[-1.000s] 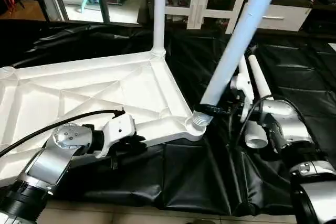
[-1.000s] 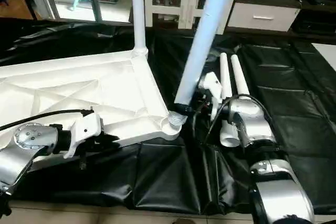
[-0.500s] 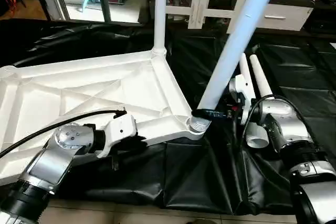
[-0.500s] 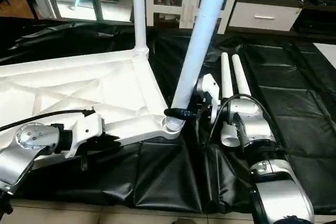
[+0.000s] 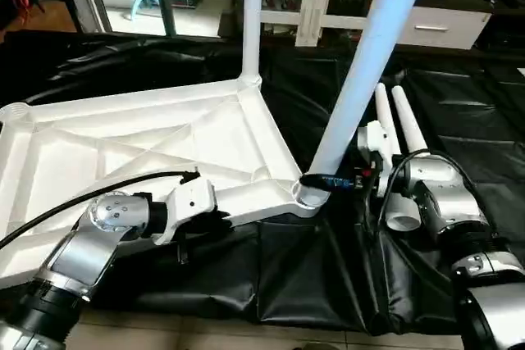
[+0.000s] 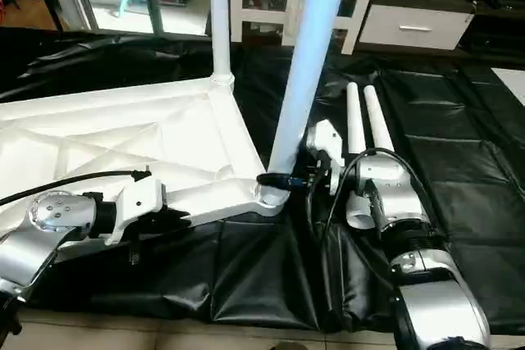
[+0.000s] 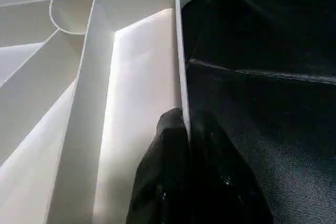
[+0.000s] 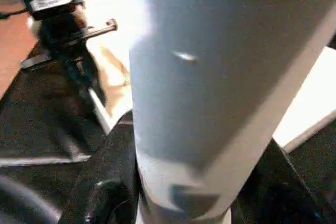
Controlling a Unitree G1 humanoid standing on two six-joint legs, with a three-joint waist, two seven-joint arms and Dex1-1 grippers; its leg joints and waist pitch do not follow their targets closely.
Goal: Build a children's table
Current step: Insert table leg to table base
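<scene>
- Overhead, left eye view: I see the tabletop (image 5: 139, 141) lying upside down on a black sheet (image 5: 328, 276), its ribbed underside facing up. One leg (image 5: 251, 14) stands upright in the far corner socket. A second leg (image 5: 369, 63) rises at a slant from the near corner socket (image 5: 305, 194), its foot seated in the socket. My right gripper (image 5: 324, 180) has its black fingers clasped around the base of this slanted leg, just above the socket. My left gripper (image 5: 215, 220) is at the near edge of the tabletop, well to the left of that socket.
- Right eye view: two spare legs (image 6: 365, 133) lie side by side on the black sheet, just beyond my right forearm (image 6: 394, 202). White cabinets (image 6: 410, 26) stand past the far edge of the sheet.
- Left wrist view: my left fingers (image 7: 168, 171) are clenched on the thin side wall of the tabletop, one finger inside against the white rib face and the other outside over the black sheet. A curved rib and straight ribs run away from the grip.
- Right wrist view: the slanted leg stands very close to the camera, with my right fingers (image 8: 113, 182) curving around either side of its lower end. I can tell the grasp is on the leg; the joint with the socket is too blurred to judge.
</scene>
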